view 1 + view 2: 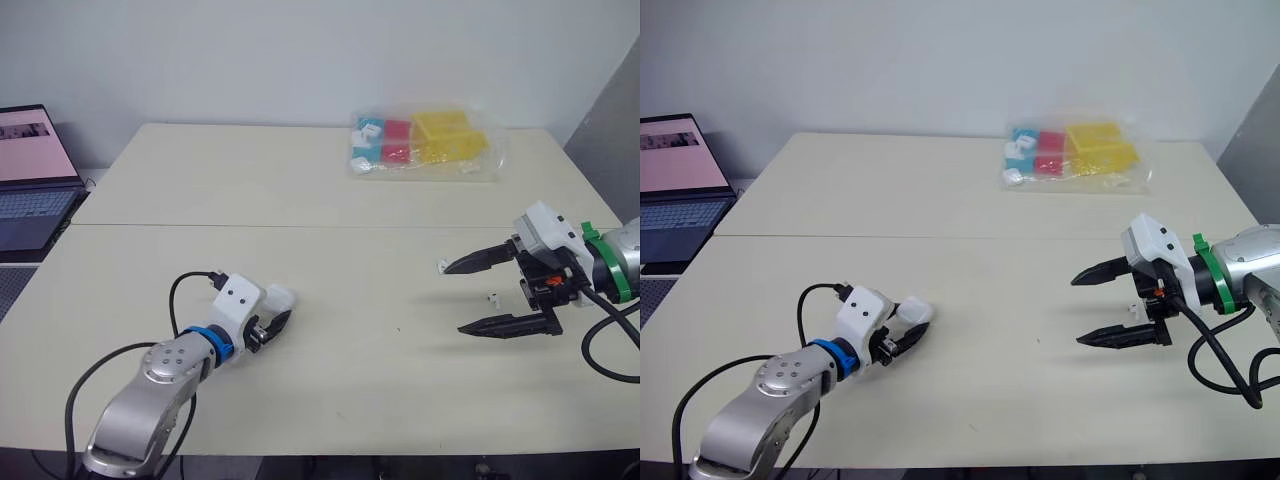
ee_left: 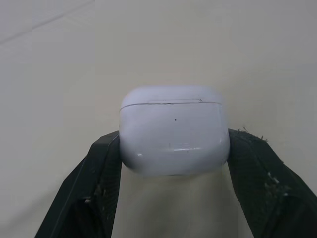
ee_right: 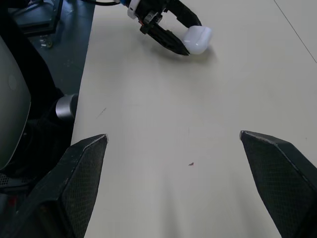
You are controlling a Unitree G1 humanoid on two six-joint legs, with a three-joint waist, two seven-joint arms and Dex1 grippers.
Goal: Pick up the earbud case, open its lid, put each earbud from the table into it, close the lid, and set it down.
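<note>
On the desk [image 1: 330,200], the shut earbud case [image 1: 279,296] is gripped by the left tool [image 1: 270,318], lid end pointing away. The right tool [image 1: 455,298] is held wide, nearer the earbuds: one earbud [image 1: 443,266] beside a fingertip, the other earbud [image 1: 493,297] between its fingers.

Open laptop [image 1: 30,170] beside the left edge of the pale counter [image 1: 250,190], screen lit pink. On the counter's far side, clear plastic bag [image 1: 425,145] holding yellow, red and blue pieces.

White earbud case [image 2: 173,131], cream table [image 1: 330,200] (bag [image 1: 425,145] yellow, red, blue).
</note>
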